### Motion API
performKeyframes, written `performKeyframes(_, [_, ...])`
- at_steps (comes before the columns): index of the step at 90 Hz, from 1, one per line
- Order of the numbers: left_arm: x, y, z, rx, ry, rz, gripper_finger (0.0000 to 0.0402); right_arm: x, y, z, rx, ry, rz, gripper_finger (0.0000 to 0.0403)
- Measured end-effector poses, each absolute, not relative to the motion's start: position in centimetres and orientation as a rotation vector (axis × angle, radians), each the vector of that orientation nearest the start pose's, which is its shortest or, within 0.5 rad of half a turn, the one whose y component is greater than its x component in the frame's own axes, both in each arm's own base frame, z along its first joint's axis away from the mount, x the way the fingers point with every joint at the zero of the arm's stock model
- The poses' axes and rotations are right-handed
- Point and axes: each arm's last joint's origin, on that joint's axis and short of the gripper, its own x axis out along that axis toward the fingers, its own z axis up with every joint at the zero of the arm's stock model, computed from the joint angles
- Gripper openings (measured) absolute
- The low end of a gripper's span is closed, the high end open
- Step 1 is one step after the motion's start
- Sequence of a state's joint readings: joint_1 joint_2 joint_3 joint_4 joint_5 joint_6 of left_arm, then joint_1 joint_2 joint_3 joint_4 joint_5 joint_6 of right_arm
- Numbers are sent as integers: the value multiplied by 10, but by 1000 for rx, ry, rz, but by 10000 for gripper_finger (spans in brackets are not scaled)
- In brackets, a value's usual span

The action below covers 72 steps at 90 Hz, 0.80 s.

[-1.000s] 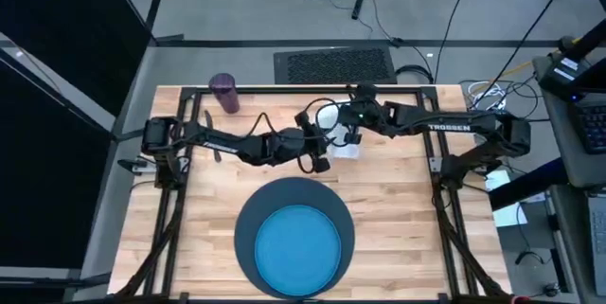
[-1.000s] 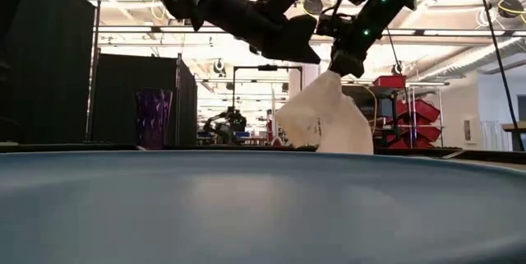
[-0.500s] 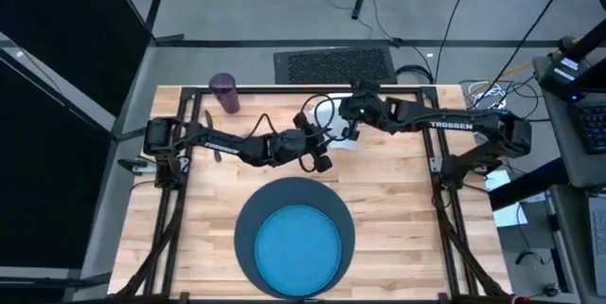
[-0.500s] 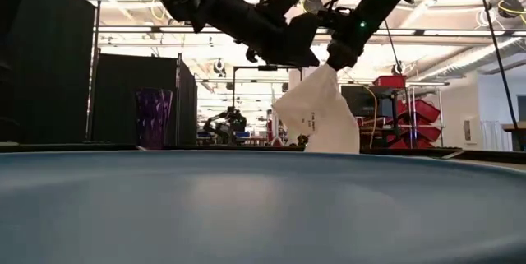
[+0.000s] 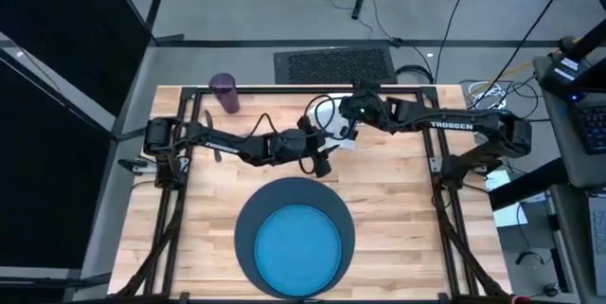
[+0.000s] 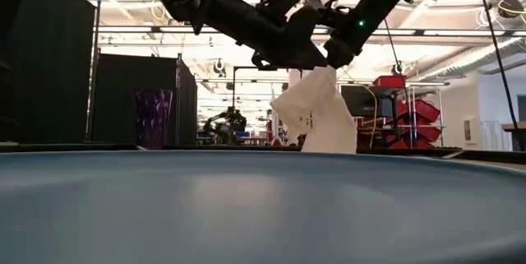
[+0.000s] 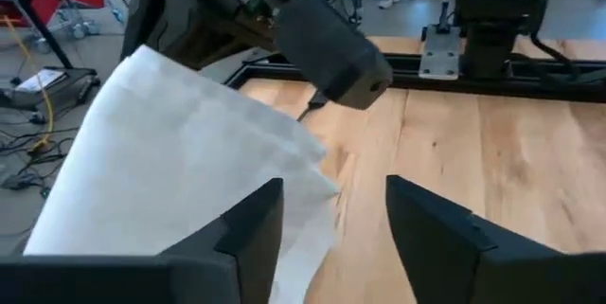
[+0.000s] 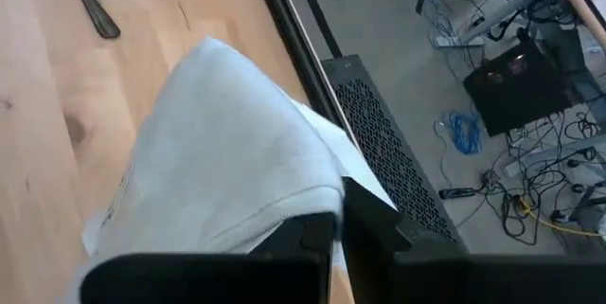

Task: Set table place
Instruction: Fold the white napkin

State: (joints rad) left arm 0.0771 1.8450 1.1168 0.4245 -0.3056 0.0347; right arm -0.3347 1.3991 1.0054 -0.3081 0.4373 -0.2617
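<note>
A white napkin [image 6: 316,120] hangs over the table's far middle. My right gripper [image 6: 330,60] is shut on its top. My left gripper [image 7: 331,238] is open right beside it, with a napkin corner [image 7: 317,233] reaching between its fingers. In the high view the napkin [image 5: 331,130] shows between the two grippers. The bright blue plate [image 5: 298,247] lies on the dark round mat [image 5: 248,217] at the near edge. The purple cup [image 5: 224,93] stands at the far left. A metal utensil [image 8: 90,1] lies flat on the wood. My right gripper pinches the napkin's bunched top [image 8: 317,211] between its two fingers, coming from above and slanting down. The cloth hangs slack below in several folds. The plate's rim hides its lower end in the low view. I cannot tell whether my left gripper's finger [image 7: 251,238] touches the napkin.
Black frame bars [image 5: 284,87] run along the table's far edge and sides. Bare wood [image 5: 398,200] lies to the right of the mat. The two arms nearly meet over the far middle.
My right gripper has carried the napkin a little toward the table's far and left edges, closer to my left gripper. The napkin still hangs slack below it.
</note>
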Motion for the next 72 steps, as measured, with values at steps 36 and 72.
performKeyframes(36, [402, 47, 212, 73, 302, 444, 202, 285, -110, 276, -170, 611, -654, 0])
performKeyframes(72, [402, 49, 213, 6, 269, 529, 202, 289, -103, 278, -145, 577, -642, 0])
